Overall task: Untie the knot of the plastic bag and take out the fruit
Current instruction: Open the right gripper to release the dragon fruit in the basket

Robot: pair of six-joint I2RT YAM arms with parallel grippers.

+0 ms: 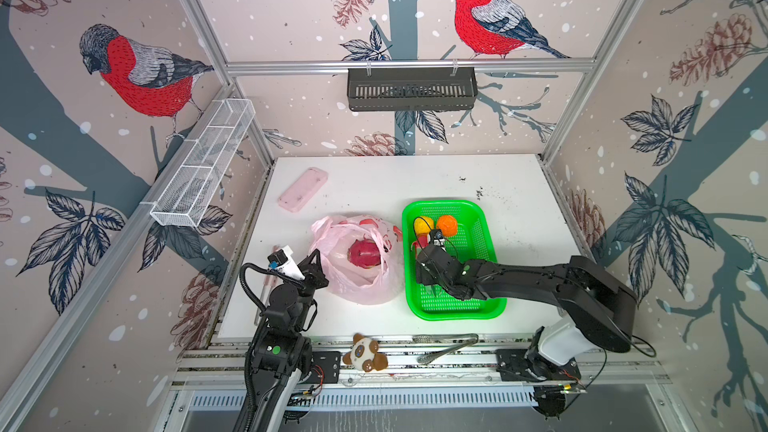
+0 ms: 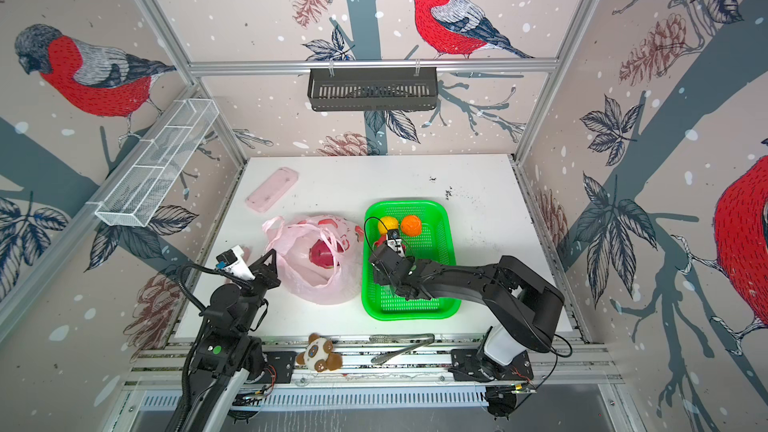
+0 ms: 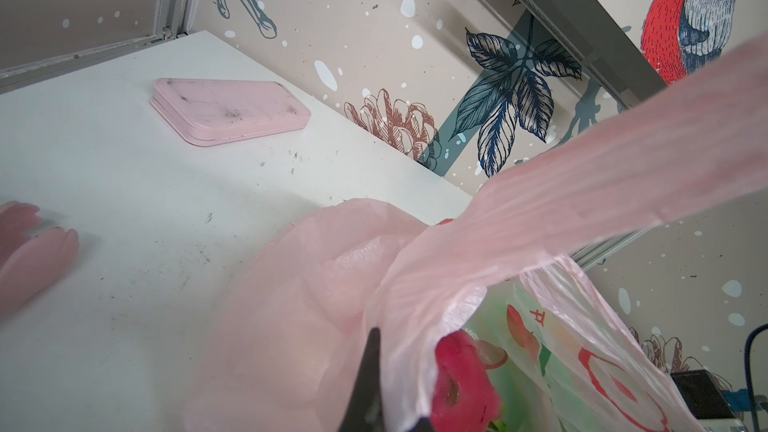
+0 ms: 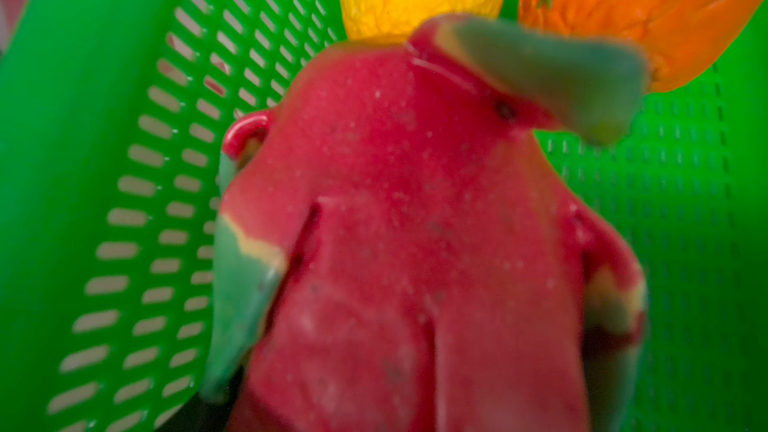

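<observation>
— What are your left fingers doing now?

— My left gripper (image 1: 315,257) is pinching shut on the thin film of the plastic bag (image 1: 357,284), at its left edge in both top views. In the left wrist view one black finger (image 3: 365,384) is showing under the film. A crinkled, half-transparent pink band is stretching away from it.

— And the right ones?

— My right gripper (image 1: 428,248) is hanging low inside the green basket (image 1: 457,313), just over a dragon fruit (image 4: 415,222). The fingers are hidden, so I cannot tell if they are grasping it or are released.

— Where is the fruit lying?

— This dragon fruit, magenta with blunt green-tipped scales, is sitting on the slotted plastic floor of the basket. It is right next to the wrinkled yellow ball (image 1: 423,225), and the orange ball (image 1: 447,225) is just beside that one. The second dragon fruit (image 1: 365,254) is lying inside the bag. The bag's mouth is gaping open, with its two handle loops (image 1: 322,225) apart, on the white table (image 1: 374,184).
</observation>
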